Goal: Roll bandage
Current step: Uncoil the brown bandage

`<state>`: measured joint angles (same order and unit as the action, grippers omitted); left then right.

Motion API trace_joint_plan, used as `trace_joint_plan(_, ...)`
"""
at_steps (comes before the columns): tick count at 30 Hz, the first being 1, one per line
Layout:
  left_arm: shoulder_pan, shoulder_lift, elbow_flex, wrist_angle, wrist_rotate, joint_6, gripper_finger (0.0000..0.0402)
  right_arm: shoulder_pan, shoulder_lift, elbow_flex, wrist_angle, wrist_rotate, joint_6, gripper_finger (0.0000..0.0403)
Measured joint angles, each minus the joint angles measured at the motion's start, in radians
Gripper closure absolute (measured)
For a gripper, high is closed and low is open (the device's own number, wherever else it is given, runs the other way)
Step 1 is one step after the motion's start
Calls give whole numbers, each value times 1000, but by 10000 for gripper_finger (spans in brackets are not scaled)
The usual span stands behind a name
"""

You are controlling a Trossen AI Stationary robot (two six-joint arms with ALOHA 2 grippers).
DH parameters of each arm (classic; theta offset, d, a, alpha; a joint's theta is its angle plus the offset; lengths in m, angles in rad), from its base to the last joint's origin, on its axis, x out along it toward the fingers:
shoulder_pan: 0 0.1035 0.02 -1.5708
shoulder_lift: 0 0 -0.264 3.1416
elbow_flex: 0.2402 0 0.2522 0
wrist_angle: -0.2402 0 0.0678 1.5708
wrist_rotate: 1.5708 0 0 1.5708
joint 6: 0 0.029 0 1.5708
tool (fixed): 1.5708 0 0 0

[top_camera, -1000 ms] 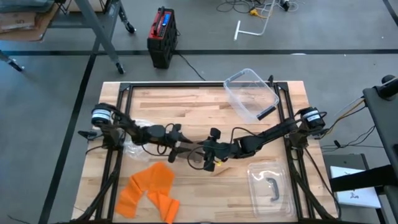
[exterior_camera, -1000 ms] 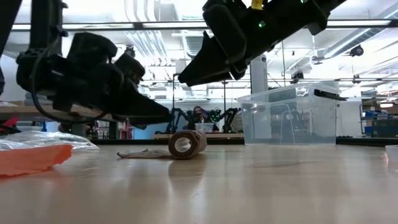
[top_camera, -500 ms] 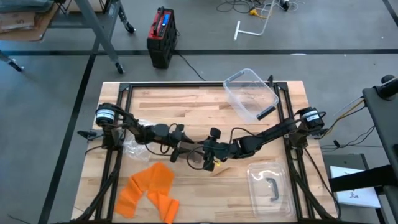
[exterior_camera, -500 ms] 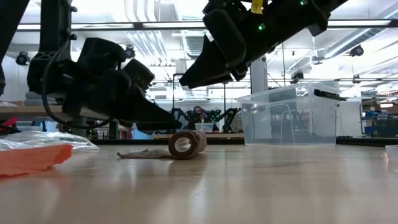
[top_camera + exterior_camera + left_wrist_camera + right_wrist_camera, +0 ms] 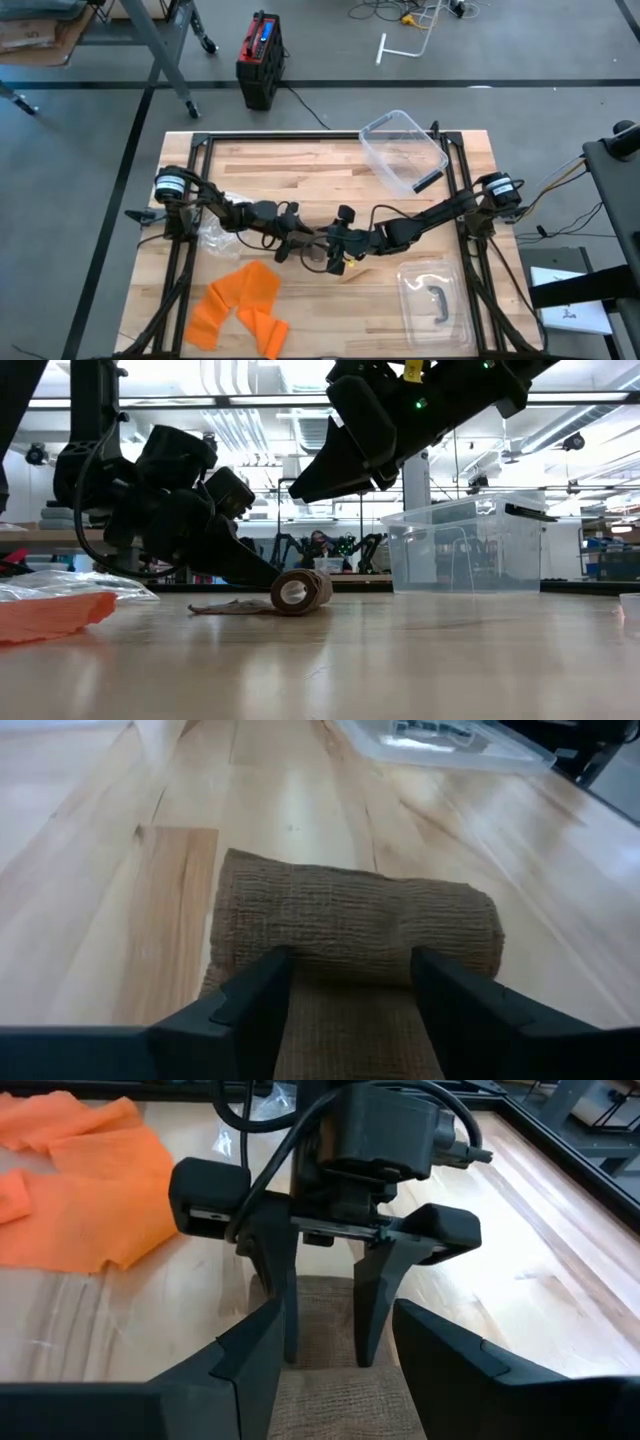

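i am looking down on a wooden counter where my two dark arms meet near the middle. the bandage, a tan woven strip partly wound into a roll, lies on the counter between them, its roll on its side and a loose flat tail stretched out from it toward the left arm. my left pincer is low at the counter, its two fingers standing apart over the flat tail, their tips just short of the roll; the fingers are parted by about half the strip's width and i cannot tell whether they press on the cloth. in the low view the left pincer's tip comes down right beside the roll. my right pincer hangs above the bandage from the other side, fingers moderately apart and closed on nothing, facing the left pincer across the cloth. from the low view it sits clearly higher than the left one, off the counter. a heap of orange cloth lies on the near left part of the counter, with a crumpled clear plastic bag just beyond it. a clear plastic bin stands toward the far right, and its clear lid lies flat near the right front corner.
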<state>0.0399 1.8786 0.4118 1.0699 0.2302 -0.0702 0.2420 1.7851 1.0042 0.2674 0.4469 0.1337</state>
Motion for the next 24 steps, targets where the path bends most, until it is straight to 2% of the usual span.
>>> trace_joint_plan(9,0,0,-1,-20,-12,40,208,0,0,0,2,0,4,220)
trace_joint_plan(13,-2,49,0,1,-22,44,212,0,0,0,3,0,4,220)
trace_joint_plan(17,-2,124,5,92,-22,38,209,-7,13,0,17,0,0,220)
trace_joint_plan(24,-2,185,12,121,-14,27,206,-43,93,14,14,-35,8,220)
